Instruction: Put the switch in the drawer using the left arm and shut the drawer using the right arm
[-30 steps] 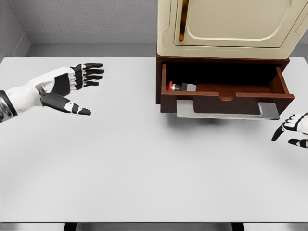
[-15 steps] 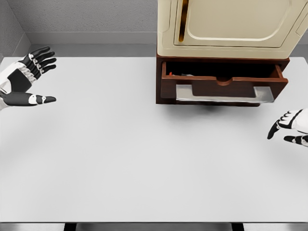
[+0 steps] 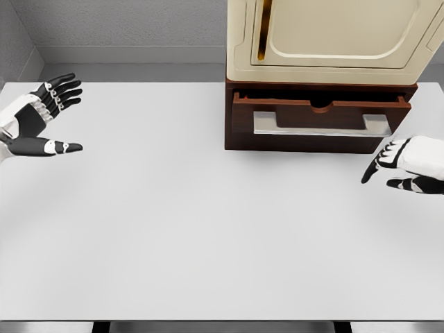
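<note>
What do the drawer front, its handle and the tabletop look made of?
Drawer: looks like dark reddish-brown wood, matte, though no grain shows. Handle: likely brushed metal, pale grey with a soft sheen. Table: plain white, matte; laminate or painted, can't tell.

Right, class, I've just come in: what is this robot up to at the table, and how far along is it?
The brown drawer under the cream cabinet looks pushed nearly or fully shut, and the switch cannot be seen. The right robot hand hovers open just right of the drawer's front, not touching it. The left robot hand is open at the white table's far left, holding nothing.
</note>
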{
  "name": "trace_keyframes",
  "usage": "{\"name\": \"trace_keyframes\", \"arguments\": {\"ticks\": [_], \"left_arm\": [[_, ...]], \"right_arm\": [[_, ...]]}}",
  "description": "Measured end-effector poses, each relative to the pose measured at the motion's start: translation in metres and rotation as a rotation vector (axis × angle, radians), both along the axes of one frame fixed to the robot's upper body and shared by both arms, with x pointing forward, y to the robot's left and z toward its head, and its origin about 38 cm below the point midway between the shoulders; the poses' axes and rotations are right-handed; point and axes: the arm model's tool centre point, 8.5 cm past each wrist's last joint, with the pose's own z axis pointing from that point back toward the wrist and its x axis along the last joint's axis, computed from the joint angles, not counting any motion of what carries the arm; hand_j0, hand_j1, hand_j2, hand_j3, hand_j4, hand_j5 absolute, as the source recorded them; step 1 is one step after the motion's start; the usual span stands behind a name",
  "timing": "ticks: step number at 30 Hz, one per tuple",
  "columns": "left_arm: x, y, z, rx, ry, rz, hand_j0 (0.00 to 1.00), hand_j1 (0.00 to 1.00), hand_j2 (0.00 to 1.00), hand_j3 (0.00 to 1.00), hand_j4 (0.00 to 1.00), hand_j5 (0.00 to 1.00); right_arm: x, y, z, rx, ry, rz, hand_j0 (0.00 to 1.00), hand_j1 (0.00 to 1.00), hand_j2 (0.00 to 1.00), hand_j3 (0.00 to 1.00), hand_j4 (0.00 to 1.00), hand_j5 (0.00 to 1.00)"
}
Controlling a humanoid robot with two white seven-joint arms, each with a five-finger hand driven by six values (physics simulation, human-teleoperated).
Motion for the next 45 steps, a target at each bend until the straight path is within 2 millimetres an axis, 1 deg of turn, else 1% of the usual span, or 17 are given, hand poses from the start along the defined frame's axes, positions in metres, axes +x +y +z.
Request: {"name": "trace_keyframes", "arguments": {"ticks": [1, 3, 4, 5, 7, 10, 12, 16, 21, 23, 31, 34, 39, 45], "left_arm": [[0.000, 0.000, 0.000, 0.000, 0.000, 0.000, 1.00, 1.00, 1.00, 1.00, 1.00, 1.00], [0.000, 0.000, 0.000, 0.001, 0.000, 0.000, 1.00, 1.00, 1.00, 1.00, 1.00, 1.00], [0.000, 0.000, 0.001, 0.001, -0.001, 0.000, 1.00, 1.00, 1.00, 1.00, 1.00, 1.00], [0.000, 0.000, 0.000, 0.001, 0.000, 0.000, 1.00, 1.00, 1.00, 1.00, 1.00, 1.00], [0.000, 0.000, 0.000, 0.002, 0.000, 0.000, 1.00, 1.00, 1.00, 1.00, 1.00, 1.00], [0.000, 0.000, 0.000, 0.002, 0.000, 0.000, 1.00, 1.00, 1.00, 1.00, 1.00, 1.00], [0.000, 0.000, 0.000, 0.007, 0.000, 0.001, 1.00, 1.00, 1.00, 1.00, 1.00, 1.00], [0.000, -0.001, -0.001, 0.007, -0.001, 0.000, 1.00, 1.00, 1.00, 1.00, 1.00, 1.00], [0.000, -0.001, -0.002, 0.012, -0.001, 0.001, 1.00, 1.00, 1.00, 1.00, 1.00, 1.00], [0.000, -0.002, -0.002, 0.014, -0.002, 0.002, 1.00, 1.00, 1.00, 1.00, 1.00, 1.00], [0.000, -0.002, -0.002, 0.018, -0.003, 0.002, 1.00, 1.00, 1.00, 1.00, 1.00, 1.00], [0.000, -0.002, -0.001, 0.018, -0.010, 0.001, 1.00, 1.00, 1.00, 1.00, 1.00, 1.00], [0.000, -0.003, -0.001, 0.014, -0.020, -0.001, 1.00, 1.00, 1.00, 1.00, 1.00, 1.00], [0.000, -0.004, -0.002, 0.009, -0.023, -0.002, 1.00, 1.00, 1.00, 1.00, 1.00, 1.00]], "right_arm": [[-0.001, 0.003, -0.006, 0.008, 0.012, 0.006, 0.61, 0.61, 0.61, 0.61, 0.61, 0.61], [0.001, 0.008, -0.007, 0.018, 0.012, 0.016, 0.61, 0.61, 0.61, 0.61, 0.61, 0.61], [0.003, 0.010, -0.005, 0.024, 0.004, 0.021, 0.61, 0.61, 0.61, 0.61, 0.61, 0.61], [0.007, 0.014, 0.000, 0.032, -0.017, 0.031, 0.61, 0.61, 0.61, 0.61, 0.61, 0.61], [0.012, 0.023, 0.002, 0.047, -0.030, 0.049, 0.62, 0.62, 0.62, 0.62, 0.62, 0.62], [0.013, 0.032, -0.009, 0.073, -0.011, 0.065, 0.62, 0.62, 0.62, 0.62, 0.62, 0.62], [0.013, 0.035, -0.012, 0.082, -0.006, 0.069, 0.63, 0.63, 0.63, 0.63, 0.63, 0.63], [0.019, 0.034, -0.008, 0.087, -0.021, 0.060, 0.64, 0.64, 0.64, 0.64, 0.64, 0.64], [0.029, 0.025, -0.004, 0.088, -0.033, 0.027, 0.66, 0.66, 0.66, 0.66, 0.66, 0.66], [0.031, 0.021, -0.008, 0.092, -0.026, 0.012, 0.67, 0.67, 0.67, 0.67, 0.67, 0.67], [0.041, 0.015, -0.007, 0.111, -0.036, -0.021, 0.69, 0.69, 0.69, 0.69, 0.69, 0.69], [0.043, 0.015, -0.007, 0.115, -0.039, -0.024, 0.69, 0.69, 0.69, 0.69, 0.69, 0.69], [0.050, 0.019, -0.002, 0.119, -0.060, -0.021, 0.71, 0.71, 0.71, 0.71, 0.71, 0.71], [0.054, 0.026, -0.016, 0.124, -0.040, -0.021, 0.71, 0.71, 0.71, 0.71, 0.71, 0.71]]}}
